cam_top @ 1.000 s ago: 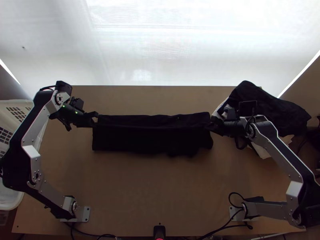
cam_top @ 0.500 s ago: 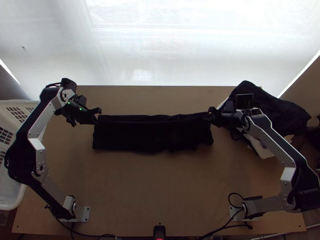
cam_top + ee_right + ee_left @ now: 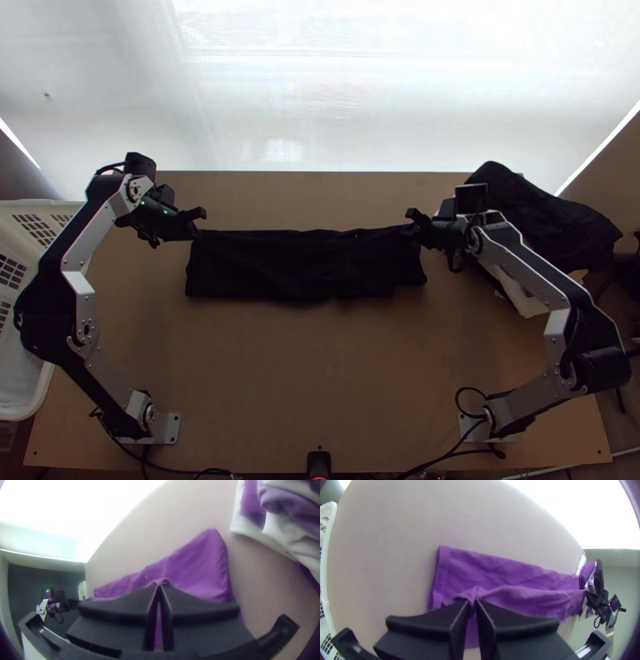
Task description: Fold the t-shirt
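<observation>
The dark t-shirt [image 3: 304, 268] lies as a long folded strip across the table; its upper layer is drawn up between both grippers. At the strip's left end is my left gripper [image 3: 197, 226], and at its right end my right gripper [image 3: 413, 227]. In the left wrist view the shirt [image 3: 493, 570] looks purple, and my left gripper [image 3: 472, 604] is shut on a pinched fold of it. My right gripper [image 3: 159, 587] is likewise shut on the shirt's edge, with the purple cloth [image 3: 196, 566] spreading beyond it in the right wrist view.
A heap of dark and white cloth [image 3: 552, 216] lies at the table's back right. A white basket [image 3: 32, 400] stands along the left edge. Bare tabletop [image 3: 320, 376] stretches between the shirt and the near edge.
The left gripper has shifted slightly right and up the picture. The right gripper has moved left and up the picture. The held layer has come with them, toward the strip's far edge.
</observation>
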Robot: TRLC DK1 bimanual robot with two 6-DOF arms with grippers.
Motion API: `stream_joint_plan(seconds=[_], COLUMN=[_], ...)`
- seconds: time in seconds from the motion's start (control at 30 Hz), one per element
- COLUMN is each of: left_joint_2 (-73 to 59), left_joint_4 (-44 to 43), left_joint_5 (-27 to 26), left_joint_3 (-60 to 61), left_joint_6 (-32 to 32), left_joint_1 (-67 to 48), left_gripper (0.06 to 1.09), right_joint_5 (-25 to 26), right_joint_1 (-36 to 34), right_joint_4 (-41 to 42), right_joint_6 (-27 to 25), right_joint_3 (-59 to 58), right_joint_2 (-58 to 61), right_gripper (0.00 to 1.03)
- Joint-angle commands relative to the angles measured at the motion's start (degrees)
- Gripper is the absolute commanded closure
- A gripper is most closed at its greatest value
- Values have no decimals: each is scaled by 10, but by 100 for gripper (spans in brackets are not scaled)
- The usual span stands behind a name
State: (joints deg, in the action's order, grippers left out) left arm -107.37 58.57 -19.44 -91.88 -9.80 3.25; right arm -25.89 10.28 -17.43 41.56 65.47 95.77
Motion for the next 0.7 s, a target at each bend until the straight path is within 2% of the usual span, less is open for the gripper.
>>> stream_joint_plan(seconds=[0.0,0.3,0.4,0.43,0.53,0.6,0.67], left_joint_2=[8,23,33,37,43,46,51], left_joint_4=[-4,1,-1,-3,-3,-2,-2], left_joint_5=[-3,-8,-9,-10,-22,-23,-23], left_joint_3=[-1,14,13,13,11,10,9], left_joint_6=[-3,-2,-4,-6,5,8,1], left_joint_1=[-4,-6,-10,-10,-12,-14,-8], left_gripper=[81,81,78,68,12,10,10], right_joint_5=[31,65,66,66,89,108,138], right_joint_1=[16,24,24,24,25,27,32], right_joint_4=[13,45,58,64,67,67,66], right_joint_6=[2,10,12,12,10,9,6], right_joint_3=[1,-11,-19,-22,-24,-24,-20], right_joint_2=[26,34,28,26,16,-2,-27], right_gripper=[100,99,79,75,58,46,23])
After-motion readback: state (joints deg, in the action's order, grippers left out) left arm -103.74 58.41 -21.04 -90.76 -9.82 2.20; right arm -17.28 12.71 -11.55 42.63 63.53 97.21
